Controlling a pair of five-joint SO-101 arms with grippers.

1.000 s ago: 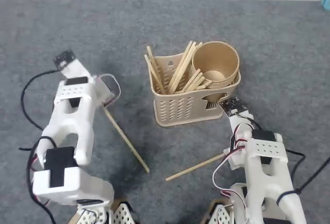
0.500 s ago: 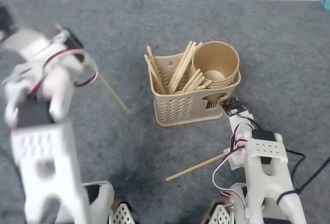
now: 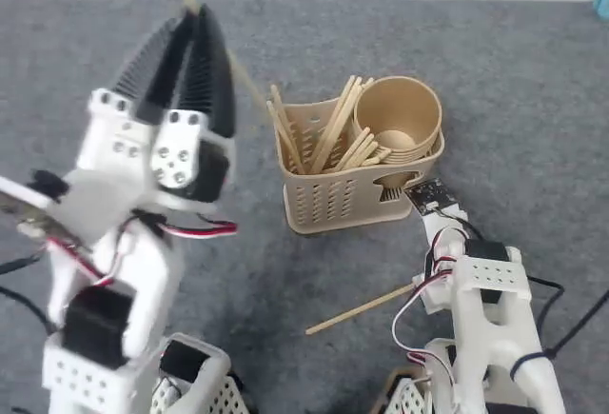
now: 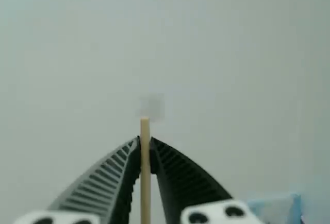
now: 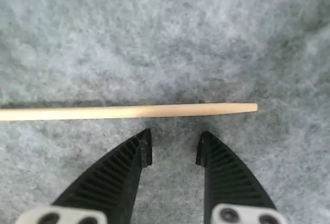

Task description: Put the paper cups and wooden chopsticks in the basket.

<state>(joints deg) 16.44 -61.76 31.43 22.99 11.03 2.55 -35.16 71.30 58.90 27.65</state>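
I log paper cups (image 3: 400, 114) and chopstick bundle (image 3: 333, 128) in basket (image 3: 333, 205). Spare chopstick (image 4: 145, 183) clamped between left fingers (image 4: 113, 183), undelivered. Right fingers (image 5: 118, 177) parted; last chopstick (image 5: 129, 112) just beyond tips, on tabletop (image 5: 154, 28).

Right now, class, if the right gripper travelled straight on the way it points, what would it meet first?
Most likely the loose chopstick, lying crosswise on the grey carpet just beyond the open right gripper; the gripper's height above that chopstick is unclear.
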